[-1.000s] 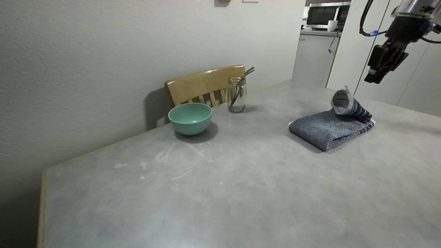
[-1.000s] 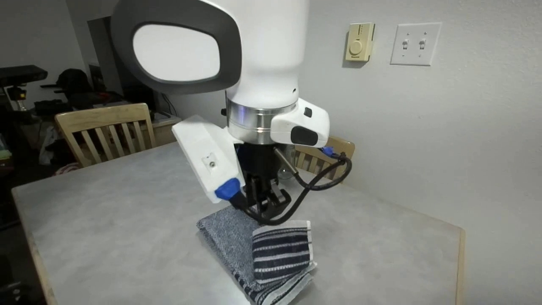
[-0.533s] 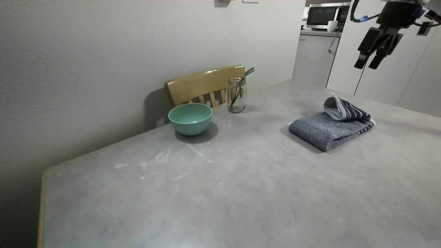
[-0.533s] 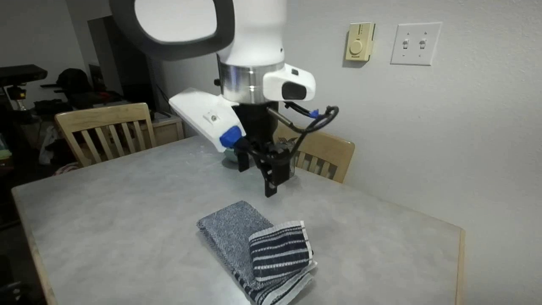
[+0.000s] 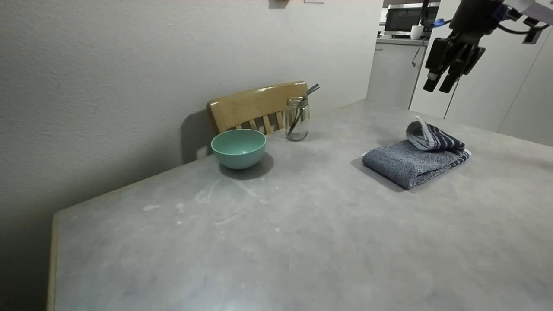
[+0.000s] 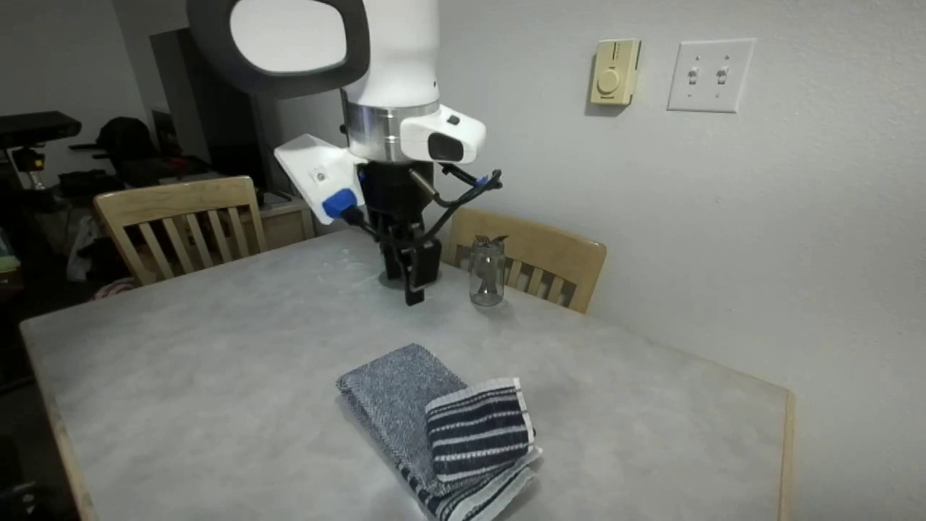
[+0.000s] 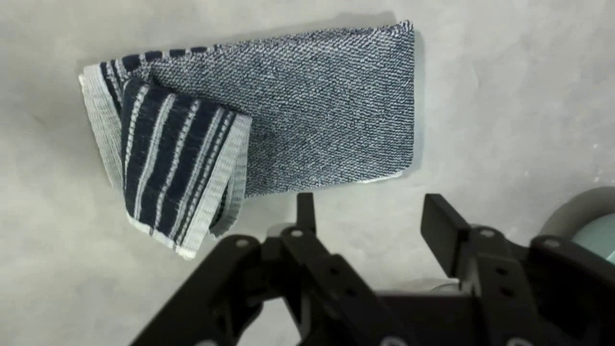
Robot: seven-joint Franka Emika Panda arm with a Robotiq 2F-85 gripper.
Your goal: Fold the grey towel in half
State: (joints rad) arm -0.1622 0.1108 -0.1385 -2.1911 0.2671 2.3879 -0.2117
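Bowl (image 5: 238, 149): leftmost in an exterior view, well apart from the gripper (image 5: 438, 86); upright, probably parked there to leave folding room.
Jar (image 5: 297, 129): left of the gripper, near the bowl; upright, its cutlery (image 5: 312, 89) leaning, likely just stored there.
Towel (image 5: 399, 162): on the desk (image 5: 302, 250), lower than the gripper and not touching it; doubled over, its striped end turned back askew on top, so the fold probably wants straightening.
Gripper: jaws parted, nothing between them; perhaps standing clear so as not to drag the towel.
Desk: beneath the gripper, mottled grey, pale marks (image 5: 180, 208) near the bowl.
Chair (image 5: 257, 101): wooden, behind the desk, left of the gripper.
Microwave (image 5: 401, 20): background, beyond the gripper, a white mug (image 5: 416, 33) in front.
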